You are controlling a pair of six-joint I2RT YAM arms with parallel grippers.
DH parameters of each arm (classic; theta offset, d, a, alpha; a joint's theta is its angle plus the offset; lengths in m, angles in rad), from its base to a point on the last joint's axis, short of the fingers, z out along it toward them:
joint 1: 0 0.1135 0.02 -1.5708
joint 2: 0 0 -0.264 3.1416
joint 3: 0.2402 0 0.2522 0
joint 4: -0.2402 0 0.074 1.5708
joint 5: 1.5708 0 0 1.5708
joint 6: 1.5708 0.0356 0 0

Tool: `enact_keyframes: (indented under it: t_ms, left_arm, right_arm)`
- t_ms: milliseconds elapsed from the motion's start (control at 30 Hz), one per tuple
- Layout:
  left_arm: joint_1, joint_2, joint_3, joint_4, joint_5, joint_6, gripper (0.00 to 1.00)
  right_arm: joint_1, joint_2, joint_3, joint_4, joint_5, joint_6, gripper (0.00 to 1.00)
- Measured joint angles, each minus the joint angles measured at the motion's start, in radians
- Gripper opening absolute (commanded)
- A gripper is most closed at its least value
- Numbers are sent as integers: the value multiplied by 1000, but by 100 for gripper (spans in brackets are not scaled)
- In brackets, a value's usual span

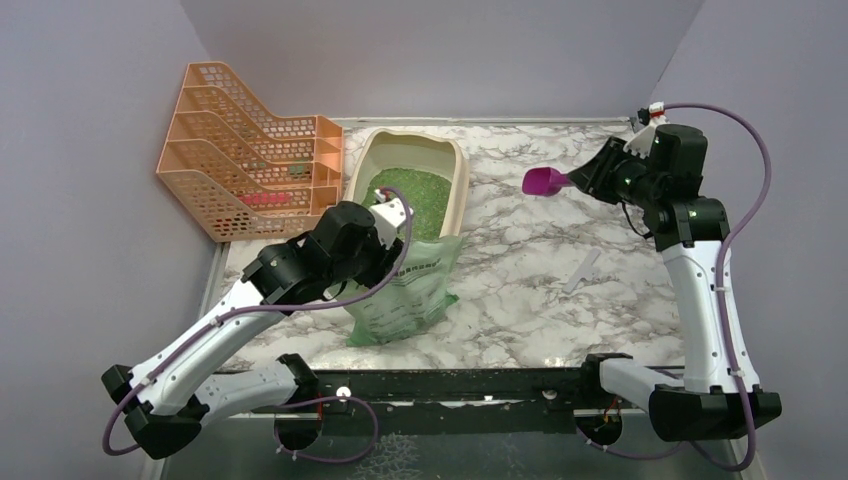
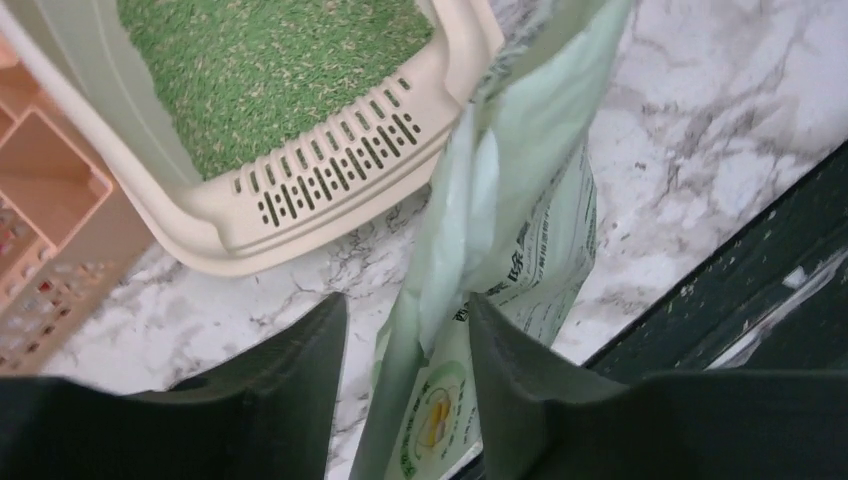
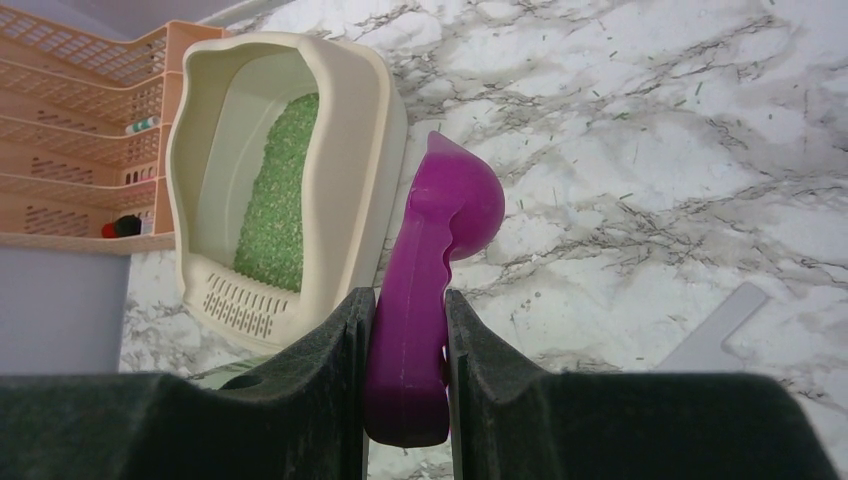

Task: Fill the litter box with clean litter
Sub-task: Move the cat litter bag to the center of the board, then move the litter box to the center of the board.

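From above, the left tool (image 1: 388,214) is over the green bag (image 1: 405,295), right by the litter box (image 1: 461,180) with green litter (image 1: 412,188) on the counter (image 1: 540,280). In the left wrist view its fingers are apart, with the bag between them. The bag's print is too blurry to read. In the right wrist view the right tool (image 3: 405,300) is clamped on the pink scoop (image 3: 452,210).

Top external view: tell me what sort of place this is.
Probably a robotics test cell, not a home: bare grey walls box in a marble-patterned table holding a litter box and orange file rack.
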State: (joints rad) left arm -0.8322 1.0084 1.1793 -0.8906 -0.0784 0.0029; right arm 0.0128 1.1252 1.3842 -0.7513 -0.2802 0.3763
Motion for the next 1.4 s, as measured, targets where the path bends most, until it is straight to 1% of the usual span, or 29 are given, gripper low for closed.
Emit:
enact_keyframes:
  t_ms: [67, 100, 267, 333, 400, 433, 600, 700, 800, 933, 1067, 1233, 1400]
  left_arm:
    - [0, -32, -27, 15, -46, -28, 59]
    - [0, -44, -37, 25, -62, -35, 61]
    - [2, -45, -48, 44, -87, -70, 79]
    - [2, -23, -27, 41, -91, -78, 89]
    - [2, 18, 40, 37, -97, -87, 98]
    - [2, 38, 82, 38, -98, -90, 99]
    - [2, 174, 387, 105, -83, -96, 99]
    - [9, 319, 583, 135, -66, -111, 99]
    - [25, 484, 710, 152, -60, -151, 99]
    - [71, 682, 740, 146, -62, -231, 99]
    - [116, 813, 734, 122, -64, -312, 99]
    - [150, 858, 684, 132, -39, -390, 99]
    - [145, 890, 625, 167, 11, -429, 99]
  right_arm:
    - [0, 0, 2, 1, 7, 0, 1]
    - [0, 1, 4, 1, 10, -1, 1]
    - [0, 19, 32, 2, 25, -11, 1]
    - [0, 22, 37, 2, 29, -12, 1]
    - [0, 22, 37, 2, 32, -12, 1]
    - [0, 22, 37, 2, 34, -13, 1]
    - [0, 22, 37, 2, 55, -21, 1]
    - [0, 22, 39, 1, 74, -30, 1]
    - [0, 22, 56, -5, 105, -37, 1]
    - [0, 19, 106, -8, 166, -45, 1]
    - [0, 0, 142, -10, 217, -58, 1]
    - [0, -40, 150, -16, 241, -66, 1]
    - [0, -58, 151, -35, 247, -75, 1]
